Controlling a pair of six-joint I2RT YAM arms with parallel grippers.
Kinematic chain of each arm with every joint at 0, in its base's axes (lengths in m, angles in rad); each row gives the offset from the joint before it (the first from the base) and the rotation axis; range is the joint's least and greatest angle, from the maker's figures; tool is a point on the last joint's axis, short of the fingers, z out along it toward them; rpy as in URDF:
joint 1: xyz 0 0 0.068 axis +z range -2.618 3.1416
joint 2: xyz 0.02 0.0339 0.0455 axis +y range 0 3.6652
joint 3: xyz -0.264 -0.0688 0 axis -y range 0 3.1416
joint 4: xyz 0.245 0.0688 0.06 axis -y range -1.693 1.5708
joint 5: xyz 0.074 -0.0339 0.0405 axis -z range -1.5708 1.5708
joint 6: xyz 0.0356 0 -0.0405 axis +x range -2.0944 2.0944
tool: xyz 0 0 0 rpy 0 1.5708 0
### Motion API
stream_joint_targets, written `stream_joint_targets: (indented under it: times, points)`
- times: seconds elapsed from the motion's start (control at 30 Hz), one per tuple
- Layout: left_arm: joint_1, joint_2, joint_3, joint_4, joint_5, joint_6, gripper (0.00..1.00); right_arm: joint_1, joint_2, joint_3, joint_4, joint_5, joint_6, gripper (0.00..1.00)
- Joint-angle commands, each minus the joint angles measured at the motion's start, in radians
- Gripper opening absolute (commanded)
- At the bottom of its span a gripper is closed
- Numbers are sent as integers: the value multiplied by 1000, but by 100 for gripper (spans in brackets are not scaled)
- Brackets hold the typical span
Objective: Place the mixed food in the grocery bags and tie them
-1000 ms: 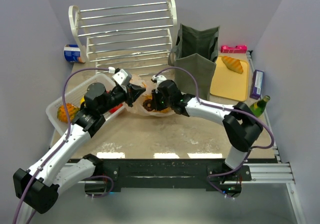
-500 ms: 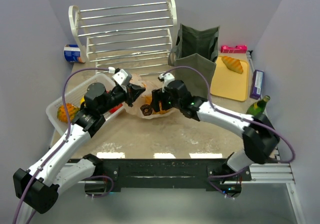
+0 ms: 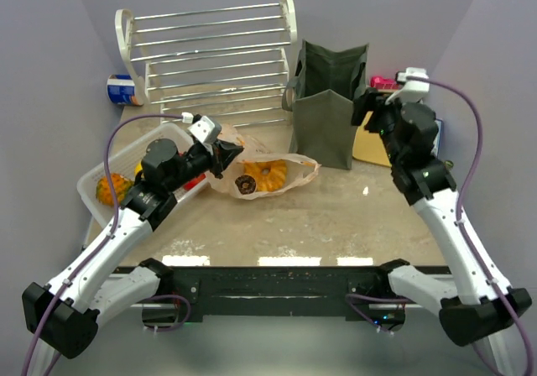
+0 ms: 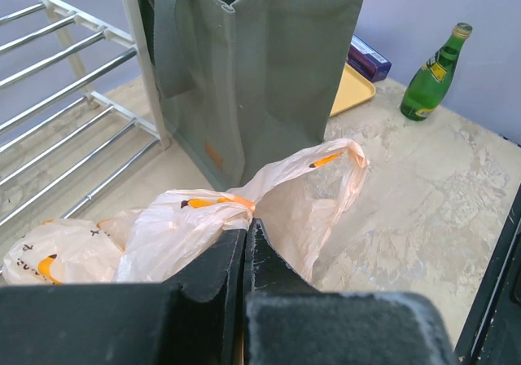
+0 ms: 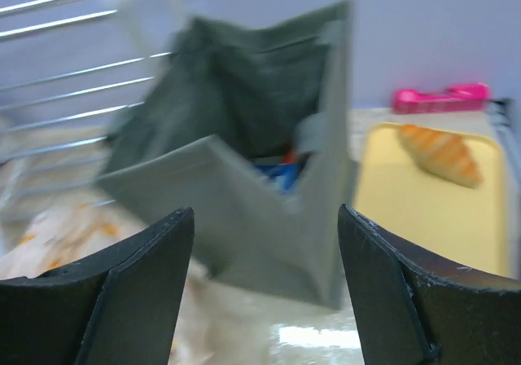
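The thin peach plastic bag (image 3: pixel 289 168) lies on the table in the middle, with an orange fruit (image 3: pixel 270 175) and a dark round item (image 3: pixel 246 185) showing through it. My left gripper (image 3: pixel 228 154) is shut on the bag's left handle; in the left wrist view the jaws (image 4: pixel 247 228) meet on the bunched plastic (image 4: pixel 187 218). The bag's other handle (image 4: pixel 342 157) lies loose. The olive-green tote (image 3: pixel 329 99) stands open behind it, with blue packets (image 5: pixel 283 173) inside. My right gripper (image 3: pixel 369 107) hangs open and empty beside the tote's right edge.
A white slatted rack (image 3: pixel 214 57) stands at the back left, with a blue can (image 3: pixel 124 90) beside it. A white basket (image 3: pixel 91 193) at the left holds an orange fruit (image 3: pixel 109 190). A yellow tray (image 5: pixel 423 210) with a croissant (image 5: pixel 440 153), a pink object (image 5: pixel 440 98) and a green bottle (image 4: pixel 430 76) sit at the right.
My right gripper opened, let go of the dark round item and swung up and right to the tote. The dark round item dropped into the bag. The left arm has not moved.
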Motion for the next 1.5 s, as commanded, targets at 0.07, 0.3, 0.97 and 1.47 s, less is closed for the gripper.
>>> stream_joint_targets:
  times: [0.07,0.3,0.97,1.47]
  points:
    - [4,5,-7,36,1,15,0,-350,269,111,62,-200,59,81]
    - [4,11,-5,34,-2,19,0,-571,699,323,85,-276,150,95]
    - [6,56,1,25,16,24,0,-591,1376,875,-27,28,159,87]
    - [4,45,1,22,10,30,0,-608,1443,951,-60,-141,145,0]
